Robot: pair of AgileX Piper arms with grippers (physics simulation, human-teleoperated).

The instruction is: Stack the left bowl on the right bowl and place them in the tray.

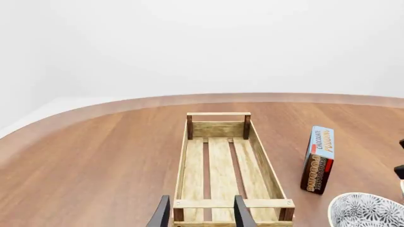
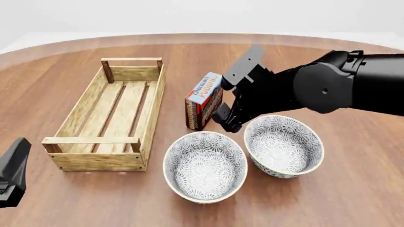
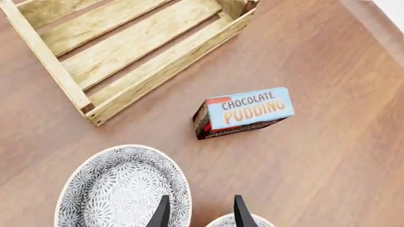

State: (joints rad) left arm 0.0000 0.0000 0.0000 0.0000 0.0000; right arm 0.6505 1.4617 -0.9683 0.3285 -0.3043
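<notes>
Two grey-patterned white bowls stand side by side near the table's front: the left bowl (image 2: 205, 165) and the right bowl (image 2: 284, 145). The long light-wood tray (image 2: 153, 111) lies empty to their left. My right gripper (image 2: 226, 118) is open and empty, hovering above the gap between the bowls' far rims, beside the pudding box. In its wrist view the open gripper (image 3: 200, 213) sits between the left bowl (image 3: 123, 189) and a sliver of the right bowl (image 3: 240, 221). My left gripper (image 1: 200, 215) is open and empty, low at the tray's near end (image 1: 233, 203).
A small chocolate pudding box (image 2: 203, 100) stands between the tray and the bowls, just behind the left bowl; it also shows in the wrist views (image 1: 319, 158) (image 3: 246, 112). The left arm (image 2: 13, 172) is at the front left corner. The table's rounded edge runs behind the tray.
</notes>
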